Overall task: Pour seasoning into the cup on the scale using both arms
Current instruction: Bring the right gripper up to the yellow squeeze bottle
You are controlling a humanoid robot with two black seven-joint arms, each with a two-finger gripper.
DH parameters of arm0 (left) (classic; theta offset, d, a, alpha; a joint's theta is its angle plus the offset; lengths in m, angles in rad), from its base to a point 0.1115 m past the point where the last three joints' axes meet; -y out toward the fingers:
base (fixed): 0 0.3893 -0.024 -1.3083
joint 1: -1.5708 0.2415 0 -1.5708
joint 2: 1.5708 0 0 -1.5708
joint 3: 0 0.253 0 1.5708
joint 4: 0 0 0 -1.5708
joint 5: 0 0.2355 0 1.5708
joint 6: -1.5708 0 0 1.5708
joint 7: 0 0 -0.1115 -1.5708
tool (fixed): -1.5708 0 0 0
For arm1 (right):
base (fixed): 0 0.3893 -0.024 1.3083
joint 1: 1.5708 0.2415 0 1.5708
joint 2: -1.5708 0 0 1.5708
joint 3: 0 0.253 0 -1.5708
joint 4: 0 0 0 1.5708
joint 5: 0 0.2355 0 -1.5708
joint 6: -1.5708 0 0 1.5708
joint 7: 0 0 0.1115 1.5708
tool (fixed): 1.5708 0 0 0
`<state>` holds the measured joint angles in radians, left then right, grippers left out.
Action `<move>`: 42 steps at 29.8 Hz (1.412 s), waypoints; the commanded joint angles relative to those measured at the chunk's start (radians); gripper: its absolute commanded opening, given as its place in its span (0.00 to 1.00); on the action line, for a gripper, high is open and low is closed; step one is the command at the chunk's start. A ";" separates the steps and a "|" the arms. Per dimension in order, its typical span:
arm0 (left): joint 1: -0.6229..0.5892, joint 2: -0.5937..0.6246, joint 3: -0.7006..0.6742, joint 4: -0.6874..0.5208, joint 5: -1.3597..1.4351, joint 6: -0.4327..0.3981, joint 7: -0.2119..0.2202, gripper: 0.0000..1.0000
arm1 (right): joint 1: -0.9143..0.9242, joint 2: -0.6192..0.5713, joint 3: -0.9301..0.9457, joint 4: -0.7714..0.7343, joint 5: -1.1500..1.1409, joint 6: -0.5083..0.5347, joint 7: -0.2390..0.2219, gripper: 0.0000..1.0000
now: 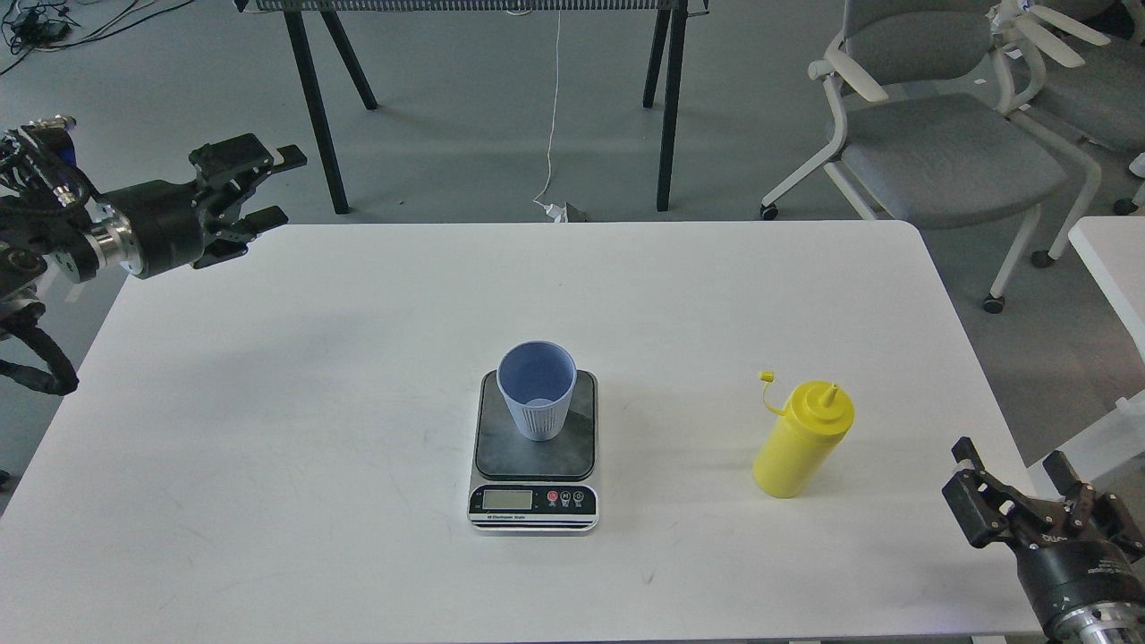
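Note:
A light blue ribbed cup (536,390) stands upright on the dark platform of a small digital scale (533,465) at the middle of the white table (313,402). A yellow squeeze bottle (801,439) with a cone nozzle and its tethered cap hanging open stands upright to the right of the scale. My left gripper (274,186) is open and empty above the table's far left corner, far from the cup. My right gripper (1011,463) is open and empty at the table's near right corner, right of the bottle and apart from it.
Grey office chairs (930,134) stand beyond the table's far right. Black legs of another table (313,98) and a white cable (550,116) are on the floor behind. A second white surface (1114,259) shows at the right edge.

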<state>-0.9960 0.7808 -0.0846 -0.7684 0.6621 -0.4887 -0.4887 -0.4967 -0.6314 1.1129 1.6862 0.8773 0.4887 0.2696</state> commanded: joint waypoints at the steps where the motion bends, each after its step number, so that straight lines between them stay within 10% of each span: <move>1: 0.007 0.000 -0.001 0.000 -0.001 0.000 0.000 1.00 | 0.010 0.039 -0.065 -0.009 -0.061 0.000 0.002 0.99; 42: 0.066 -0.003 -0.001 0.000 -0.007 0.000 0.000 1.00 | 0.264 0.337 -0.228 -0.275 -0.301 0.000 0.003 0.99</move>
<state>-0.9310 0.7793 -0.0860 -0.7685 0.6549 -0.4887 -0.4887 -0.2469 -0.2993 0.8831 1.4132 0.5780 0.4887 0.2724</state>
